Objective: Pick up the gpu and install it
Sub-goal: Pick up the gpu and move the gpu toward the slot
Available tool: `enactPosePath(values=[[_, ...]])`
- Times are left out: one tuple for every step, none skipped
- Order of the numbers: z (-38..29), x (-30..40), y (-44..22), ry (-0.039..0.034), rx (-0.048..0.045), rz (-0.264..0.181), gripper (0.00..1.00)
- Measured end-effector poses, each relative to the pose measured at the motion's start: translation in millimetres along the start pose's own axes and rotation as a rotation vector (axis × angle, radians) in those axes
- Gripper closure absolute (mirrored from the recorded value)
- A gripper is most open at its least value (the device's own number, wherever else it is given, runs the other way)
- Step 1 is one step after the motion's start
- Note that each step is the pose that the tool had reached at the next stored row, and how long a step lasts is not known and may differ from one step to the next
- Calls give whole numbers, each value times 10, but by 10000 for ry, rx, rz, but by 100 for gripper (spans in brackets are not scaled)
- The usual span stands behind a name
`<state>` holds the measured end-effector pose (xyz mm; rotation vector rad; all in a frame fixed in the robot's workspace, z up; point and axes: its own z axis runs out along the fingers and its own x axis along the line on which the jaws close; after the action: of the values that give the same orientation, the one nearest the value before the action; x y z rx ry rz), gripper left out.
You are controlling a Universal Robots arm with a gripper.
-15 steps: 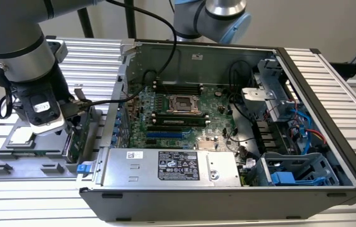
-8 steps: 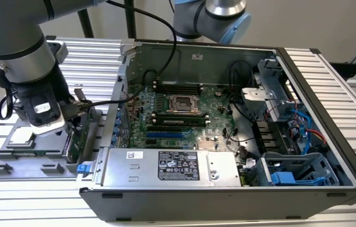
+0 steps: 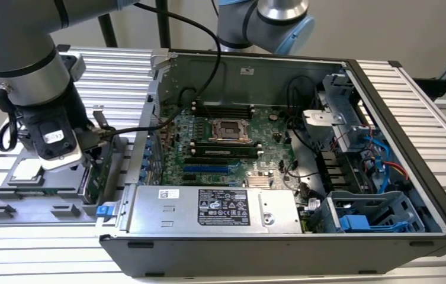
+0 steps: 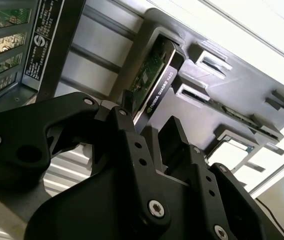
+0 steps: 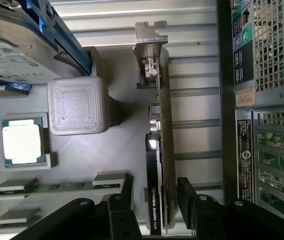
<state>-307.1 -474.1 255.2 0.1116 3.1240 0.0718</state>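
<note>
On the exterior view's left, a grey robot arm reaches down over a grey tray (image 3: pixel 17 204) that sits on a slatted metal counter (image 3: pixel 416 83). Its black claw (image 3: pixel 88 155) hangs low over the graphics card (image 3: pixel 95 177), which stands on edge in the tray, just beside the outer wall of an open computer case (image 3: pixel 270 254). Inside the case lie a green motherboard (image 3: pixel 207 148) and a silver power supply (image 3: pixel 215 207).

From the second wrist view, the claw (image 4: pixel 149 115) is open. One black finger (image 4: pixel 124 107) sits on each side of the upright graphics card (image 4: pixel 154 75), which rests in a slot of the tray (image 4: pixel 232 95).

From the first wrist view, looking straight down, the graphics card (image 5: pixel 154 150) shows as a thin strip on its edge with a silver bracket at the far end. The claw (image 5: pixel 156 192) straddles the near end, fingers (image 5: pixel 187 195) apart, with a narrow gap on each side. Elsewhere on the tray (image 5: pixel 122 150) are a square silver processor chip (image 5: pixel 23 145), a grey block (image 5: pixel 77 105), a memory stick (image 5: pixel 57 186) and a hard drive in a blue frame (image 5: pixel 17 45). The case's rear panel (image 5: pixel 262 100) runs alongside the tray.
</note>
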Motion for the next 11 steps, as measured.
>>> enactPosePath(values=[[4,1,0,0,0,0,0],[7,1,-1,0,1,0,0],[10,1,-1,1,1,0,0],[13,2,-1,0,0,0,0],[15,2,-1,0,0,0,0],[17,2,-1,1,1,0,0],[25,8,-2,0,0,0,0],[34,14,-3,0,0,0,0],[35,14,-2,0,0,0,0],[37,16,-3,0,0,0,0],[39,16,-3,1,0,0,0]])
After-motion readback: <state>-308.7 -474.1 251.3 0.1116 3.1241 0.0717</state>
